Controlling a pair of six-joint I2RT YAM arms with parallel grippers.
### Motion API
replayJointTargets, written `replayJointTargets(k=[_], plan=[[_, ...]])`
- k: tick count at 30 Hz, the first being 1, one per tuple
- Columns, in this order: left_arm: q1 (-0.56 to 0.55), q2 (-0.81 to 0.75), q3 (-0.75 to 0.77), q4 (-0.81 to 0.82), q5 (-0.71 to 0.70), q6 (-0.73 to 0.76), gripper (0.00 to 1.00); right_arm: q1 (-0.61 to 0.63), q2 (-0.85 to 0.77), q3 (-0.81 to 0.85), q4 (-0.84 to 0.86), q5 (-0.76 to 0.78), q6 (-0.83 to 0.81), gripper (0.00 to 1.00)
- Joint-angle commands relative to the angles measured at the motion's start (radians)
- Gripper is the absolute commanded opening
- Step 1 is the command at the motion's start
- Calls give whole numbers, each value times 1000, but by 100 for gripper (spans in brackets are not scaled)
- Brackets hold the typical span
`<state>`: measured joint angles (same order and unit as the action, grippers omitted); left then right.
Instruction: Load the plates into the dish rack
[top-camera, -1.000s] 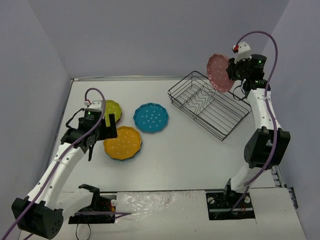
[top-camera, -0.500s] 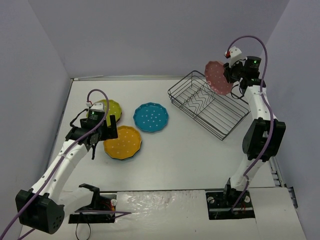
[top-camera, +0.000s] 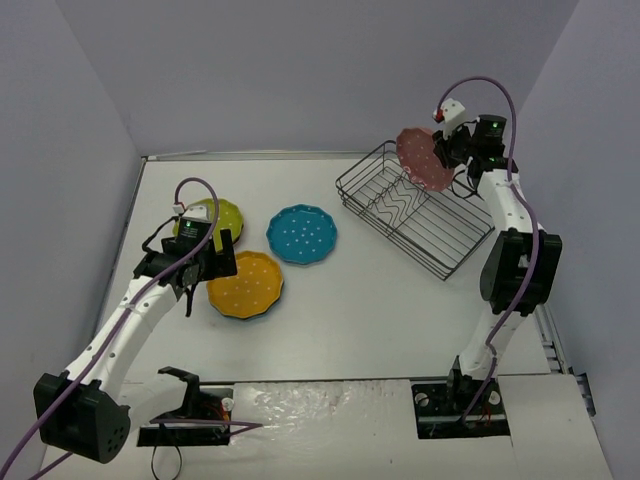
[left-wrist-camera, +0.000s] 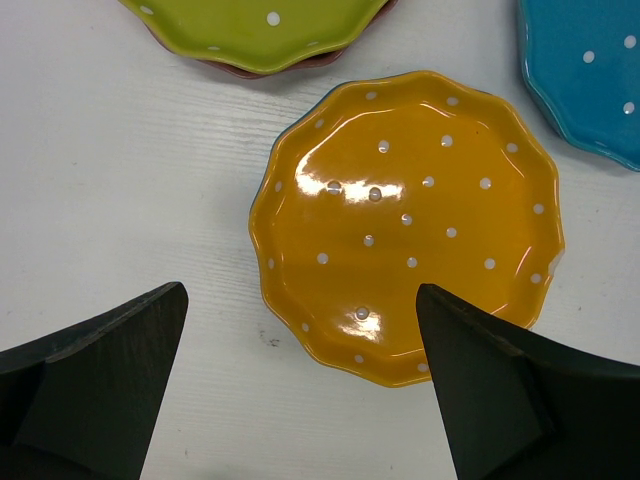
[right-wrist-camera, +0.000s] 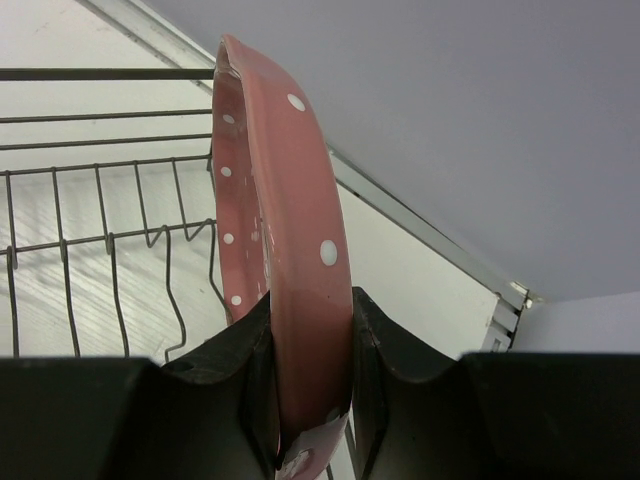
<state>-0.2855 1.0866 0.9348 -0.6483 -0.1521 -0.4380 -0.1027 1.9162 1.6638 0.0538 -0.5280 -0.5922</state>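
My right gripper (right-wrist-camera: 308, 345) clamps the pink plate (right-wrist-camera: 275, 220) edge-on above the dish rack (top-camera: 420, 215), so it should slot in upright. My left gripper (left-wrist-camera: 300, 300) hangs wide, empty, over the orange plate (left-wrist-camera: 410, 220).

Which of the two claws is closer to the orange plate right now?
Left. The left gripper hangs open directly over the orange plate; the right gripper is far off, above the dish rack, clamping the pink plate.

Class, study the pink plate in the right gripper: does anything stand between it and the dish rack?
Nothing visible does. The right gripper holds the pink plate on edge above the rack's far end. Below it are only the rack's own wires, with no plate inside.
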Motion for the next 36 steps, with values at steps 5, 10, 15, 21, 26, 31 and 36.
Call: replayJointTargets(k=[5,10,15,21,26,31,36], plan=[[8,-3,38,27,2,-21,97,40,13,51,169,-7,-47,2],[8,-11,31,17,7,-38,97,43,53,46,171,-4,-16,7],[8,-22,11,2,13,-78,97,41,56,21,177,6,18,24],[8,-24,-12,-9,22,-124,97,40,2,7,178,53,71,62],[8,-18,-16,-22,21,-139,97,31,-91,-19,178,114,137,75],[8,-6,-5,-53,-15,-167,97,31,-206,-54,175,302,251,85],[16,39,-13,-109,-73,-249,97,36,-368,-107,175,459,469,97]])
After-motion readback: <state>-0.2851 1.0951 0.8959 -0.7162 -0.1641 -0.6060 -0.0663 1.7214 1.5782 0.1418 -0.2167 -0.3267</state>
